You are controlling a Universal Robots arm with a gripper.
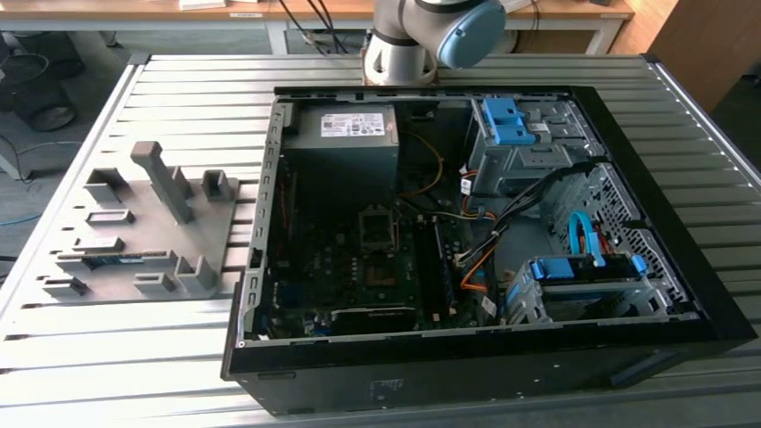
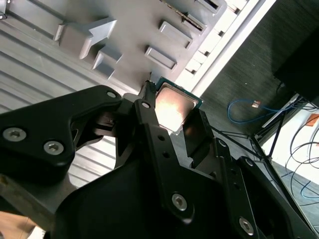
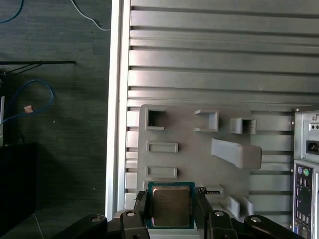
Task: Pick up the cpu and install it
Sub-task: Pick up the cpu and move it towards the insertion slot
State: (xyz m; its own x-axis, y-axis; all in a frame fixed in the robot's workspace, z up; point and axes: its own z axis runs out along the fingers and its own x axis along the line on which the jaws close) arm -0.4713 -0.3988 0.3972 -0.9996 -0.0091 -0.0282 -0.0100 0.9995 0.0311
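Closest to us, the black end effector (image 3: 170,211) is pinched narrow around the cpu (image 3: 170,205), one of its fingers (image 3: 202,213) pressed against each opposite edge, and the silvery face sits square and centred between them. The second wrist view gives us the same clamp from the side, the end effector (image 2: 173,108) with the cpu (image 2: 172,105) right at its tips and the green rim just showing past them. We read this as the lift. Doing it well means holding the chip flat, gripping the edges only, and moving straight so no corner catches a pocket wall. Directly beyond the chip lies the grey holder tray (image 3: 189,149) with its moulded pockets, and the cpu looks to us to be clear above its near edge, though we can't be sure of the gap. The tray rests on the slatted metal counter (image 3: 209,59). Further off, the computer case (image 1: 476,374) lies open on that counter beside the tray, at the exterior view's right, with its motherboard (image 1: 339,276) exposed. Past the counter's edge are the dark floor (image 3: 60,164) and a loose blue cable (image 3: 42,87).
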